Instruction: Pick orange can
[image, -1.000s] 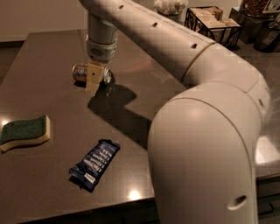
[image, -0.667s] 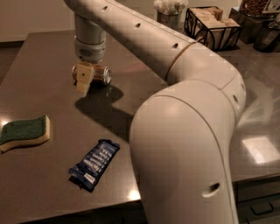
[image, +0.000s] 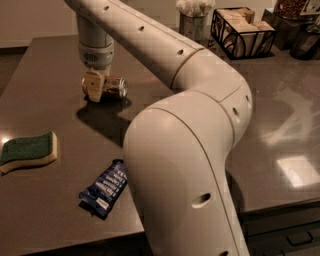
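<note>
The orange can (image: 116, 87) lies on its side on the dark table (image: 50, 70), at the back left. It shows an orange-brown label and shiny silver ends. My gripper (image: 96, 90) hangs straight down from the white arm (image: 150, 40) and sits right at the can's left part. A tan pad (image: 93, 86) stands in front of the can and hides its middle. The can rests on the table.
A green-and-yellow sponge (image: 27, 150) lies at the left edge. A blue snack bar (image: 106, 187) lies near the front edge. A metal cup with white tufts (image: 194, 17) and a black wire basket (image: 243, 31) stand at the back. The arm's big elbow (image: 185, 165) fills the foreground.
The gripper stays at the can. The can sits in about the same place in the picture, and the arm's elbow has swung further left.
</note>
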